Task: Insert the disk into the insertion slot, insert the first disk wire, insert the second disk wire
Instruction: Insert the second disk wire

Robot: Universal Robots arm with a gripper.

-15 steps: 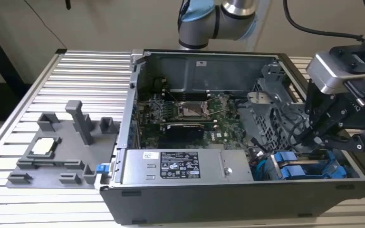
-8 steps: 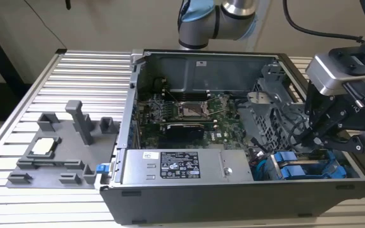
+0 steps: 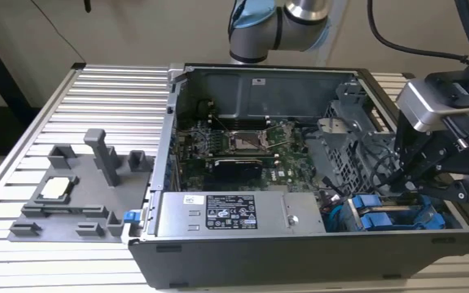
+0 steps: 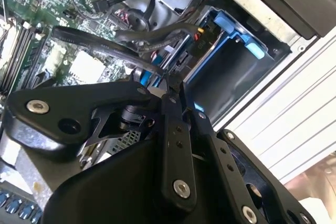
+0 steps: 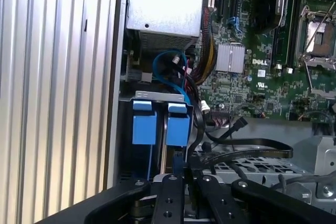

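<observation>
The gripper [image 3: 404, 183] hangs inside the open computer case [image 3: 300, 256], at the corner holding the blue drive carriers [image 5: 160, 124]. Its jaws pinch a black cable [image 4: 105, 45] beside the drive cage [image 3: 341, 146].

Black cables [image 5: 247, 148] (looped) crowd the insertion slot [image 5: 157, 129].

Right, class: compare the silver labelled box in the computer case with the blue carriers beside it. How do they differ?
The silver box is dull metal; the blue carriers are bright plastic. The box is a single wide unit, while the carriers are two narrower pieces standing side by side. The box shows printed labels on its top face; the carriers show none. Both sit inside the case, along its near wall in the exterior view.
</observation>
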